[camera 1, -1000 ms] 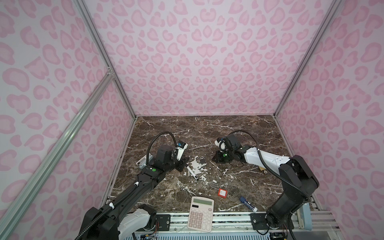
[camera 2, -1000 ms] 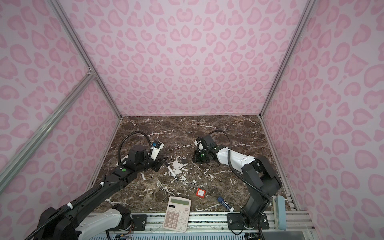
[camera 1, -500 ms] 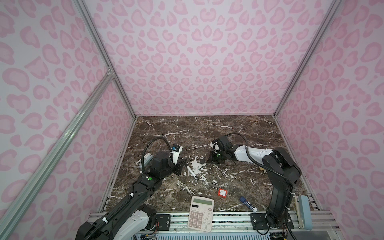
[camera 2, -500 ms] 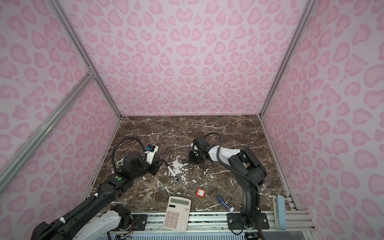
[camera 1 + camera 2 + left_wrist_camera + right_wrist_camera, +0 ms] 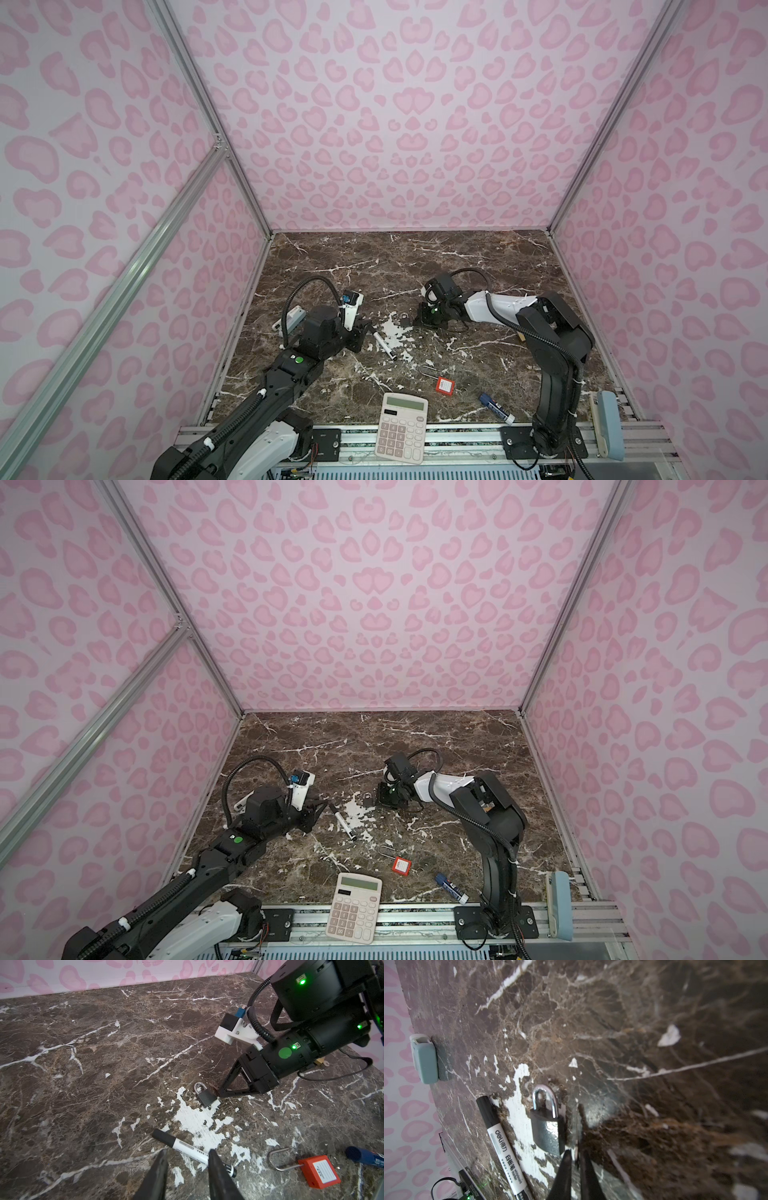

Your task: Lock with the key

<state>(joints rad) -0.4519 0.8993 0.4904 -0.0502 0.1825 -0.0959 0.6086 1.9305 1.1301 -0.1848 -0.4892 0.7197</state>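
Padlock [image 5: 548, 1128] beside low-stretched right tool [image 5: 576, 1154], grip on key [image 5: 579, 1118] unclear; left tool [image 5: 188, 1150] apart, hovering.

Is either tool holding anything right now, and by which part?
Left tool: nothing. Right tool: the key sits between its tips by one end, beside the padlock; whether clamped, cannot tell.

Marker [image 5: 506, 1147]: end cut off at frame edge. Blue pen [image 5: 365, 1155]: cut off likewise. Key [image 5: 580, 1114]: blurred, hold unclear. Teal box [image 5: 296, 313]: part hidden behind left arm [image 5: 291, 374]
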